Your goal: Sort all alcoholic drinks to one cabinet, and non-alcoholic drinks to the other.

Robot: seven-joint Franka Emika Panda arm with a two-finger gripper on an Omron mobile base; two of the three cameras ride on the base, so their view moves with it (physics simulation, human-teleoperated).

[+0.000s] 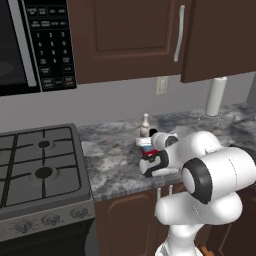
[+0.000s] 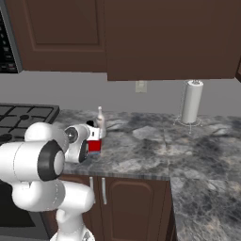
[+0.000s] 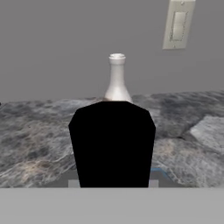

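Note:
Two alcoholic drinks stand on the grey marble counter (image 1: 115,165). The squat blue bottle with a red label (image 1: 146,146) (image 2: 94,147) sits near the front edge, and its black cap (image 3: 112,144) looms right before the hand camera. My gripper (image 1: 150,156) (image 2: 90,141) is shut on this bottle from the front. Behind it, toward the wall, the slim pale bottle with a white cap (image 1: 145,125) (image 2: 100,117) (image 3: 117,81) stands upright and free. The dark brown wall cabinet (image 1: 125,30) with its silver bar handle (image 1: 179,32) hangs overhead. The non-alcoholic drinks are out of view.
A gas stove (image 1: 40,165) borders the counter on the left, with a microwave (image 1: 30,45) above it. A paper towel roll (image 1: 216,96) (image 2: 192,101) stands at the back right. A wall outlet (image 3: 177,24) is behind the bottles. Another dark cabinet panel (image 2: 169,37) juts out overhead.

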